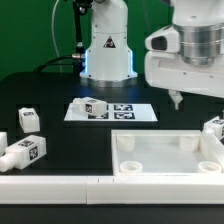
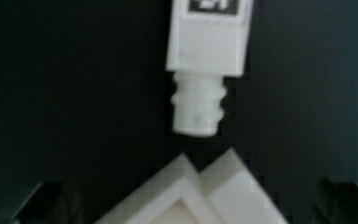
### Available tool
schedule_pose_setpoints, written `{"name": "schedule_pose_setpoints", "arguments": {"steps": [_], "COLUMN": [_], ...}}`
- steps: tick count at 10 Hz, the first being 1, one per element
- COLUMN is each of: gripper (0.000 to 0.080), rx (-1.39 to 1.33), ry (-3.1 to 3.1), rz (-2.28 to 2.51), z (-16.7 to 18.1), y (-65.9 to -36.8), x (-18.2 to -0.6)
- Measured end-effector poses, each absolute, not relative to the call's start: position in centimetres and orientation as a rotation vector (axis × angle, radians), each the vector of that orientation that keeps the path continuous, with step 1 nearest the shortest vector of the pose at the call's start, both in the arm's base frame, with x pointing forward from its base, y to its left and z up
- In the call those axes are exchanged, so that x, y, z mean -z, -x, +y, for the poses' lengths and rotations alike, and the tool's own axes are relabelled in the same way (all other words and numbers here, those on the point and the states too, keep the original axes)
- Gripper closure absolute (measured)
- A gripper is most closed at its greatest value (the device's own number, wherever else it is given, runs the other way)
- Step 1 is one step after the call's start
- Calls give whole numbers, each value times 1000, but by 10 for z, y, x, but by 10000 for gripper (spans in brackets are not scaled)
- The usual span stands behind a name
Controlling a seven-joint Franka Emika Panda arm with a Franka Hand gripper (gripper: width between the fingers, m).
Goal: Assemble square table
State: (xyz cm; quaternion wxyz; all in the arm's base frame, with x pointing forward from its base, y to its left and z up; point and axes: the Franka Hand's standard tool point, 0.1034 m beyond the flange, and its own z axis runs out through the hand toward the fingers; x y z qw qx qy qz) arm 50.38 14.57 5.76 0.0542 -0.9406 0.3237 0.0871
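Jaws spread wide and holding nothing, the Panda arm (image 1: 195, 50) hovers at two o'clock over the table (image 1: 50, 85), seemingly lining up a loose leg (image 2: 202, 55) for pickup, the square panel (image 1: 165, 158) waiting at five o'clock, spare legs (image 1: 28, 120) at nine.

I see the square panel (image 1: 165, 158) lying rim-up on the black surface (image 1: 60, 128), with the claw (image 1: 177, 100) hanging above its far edge. One leg (image 1: 93, 107) lies on the marker board (image 1: 128, 112). Other legs (image 1: 27, 120) sit towards the exterior view's left, and another leg (image 1: 215, 128) is by the panel's far right corner.
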Motion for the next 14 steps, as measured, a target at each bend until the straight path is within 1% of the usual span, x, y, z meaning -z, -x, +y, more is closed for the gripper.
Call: {"name": "schedule_pose_setpoints", "arguments": {"steps": [2, 4, 6, 7, 9, 10, 11, 12, 13, 14], "gripper": [151, 151, 151, 151, 151, 151, 285, 285, 423, 517], "rx": [-258, -258, -274, -290, -295, -301, -300, -300, -301, -300], "ry": [2865, 2865, 2854, 2864, 2878, 2881, 2881, 2881, 2881, 2881], "rz": [961, 964, 1028, 1020, 1003, 998, 998, 997, 997, 997], "z": [138, 142, 177, 187, 194, 194, 194, 194, 194, 194], "y": [-506, -505, -482, -476, -469, -467, -468, -467, -467, -467], "x": [-58, -56, -35, -26, -13, -11, -11, -11, -11, -11]}}
